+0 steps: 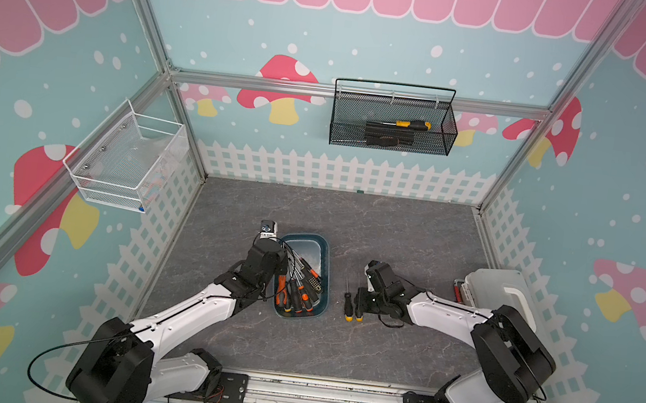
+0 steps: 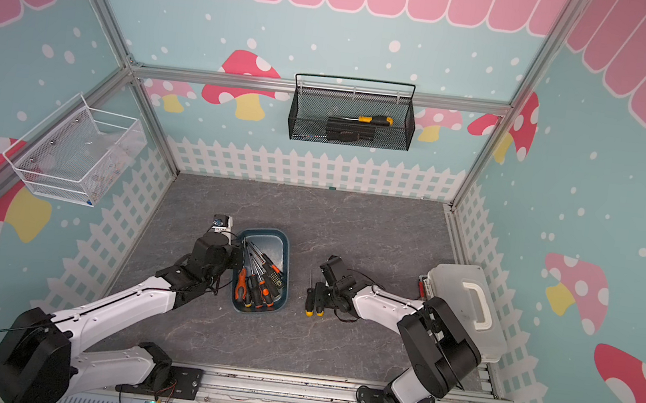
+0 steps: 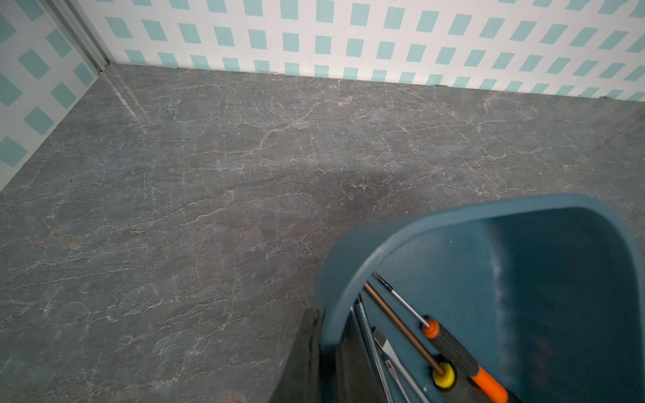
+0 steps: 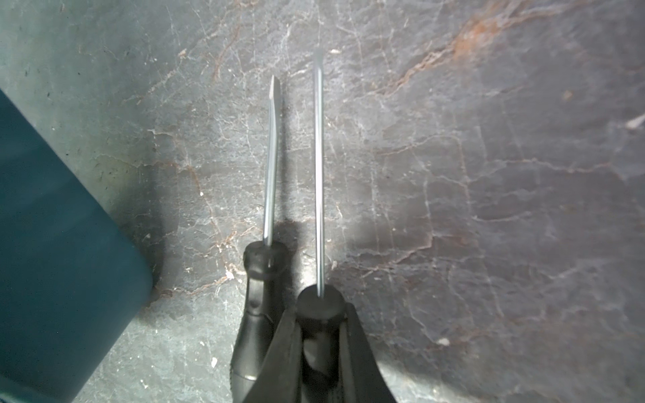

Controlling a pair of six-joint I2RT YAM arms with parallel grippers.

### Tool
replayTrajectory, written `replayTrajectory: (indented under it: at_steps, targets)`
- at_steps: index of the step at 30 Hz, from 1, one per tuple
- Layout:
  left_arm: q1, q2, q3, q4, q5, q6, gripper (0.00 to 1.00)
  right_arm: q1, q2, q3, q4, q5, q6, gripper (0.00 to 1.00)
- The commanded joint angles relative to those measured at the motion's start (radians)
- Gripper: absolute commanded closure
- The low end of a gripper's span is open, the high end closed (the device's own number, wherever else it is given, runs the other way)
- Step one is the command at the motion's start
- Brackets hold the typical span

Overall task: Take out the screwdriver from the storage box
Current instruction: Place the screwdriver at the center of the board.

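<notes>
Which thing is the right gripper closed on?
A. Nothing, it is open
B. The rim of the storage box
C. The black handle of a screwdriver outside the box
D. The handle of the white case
C: in the right wrist view the right gripper is closed around the black handle of a screwdriver, beside a second screwdriver on the table, outside the storage box.

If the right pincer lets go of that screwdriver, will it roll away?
Perhaps: the held screwdriver has a round-looking handle, so it could roll, though the other screwdriver lying beside it would likely block one way. Its thin steel shaft looks stiff, unlikely to flop in the right pincer.
</notes>
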Motion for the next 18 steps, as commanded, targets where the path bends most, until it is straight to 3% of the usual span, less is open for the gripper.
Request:
replayTrajectory:
  at_steps: [1,4,18]
  targets:
    - [-0.002,-0.001,0.004,0.052,-0.002,0.000,1.00,-0.012,0.025,0.006,0.018,-0.022,0.011,0.94]
    - [-0.002,-0.004,0.004,0.049,-0.003,0.002,1.00,-0.017,0.030,0.004,0.027,-0.036,0.012,0.86]
    - [-0.002,-0.013,0.008,0.038,-0.010,0.008,1.00,-0.031,0.022,-0.013,0.045,-0.054,0.020,0.71]
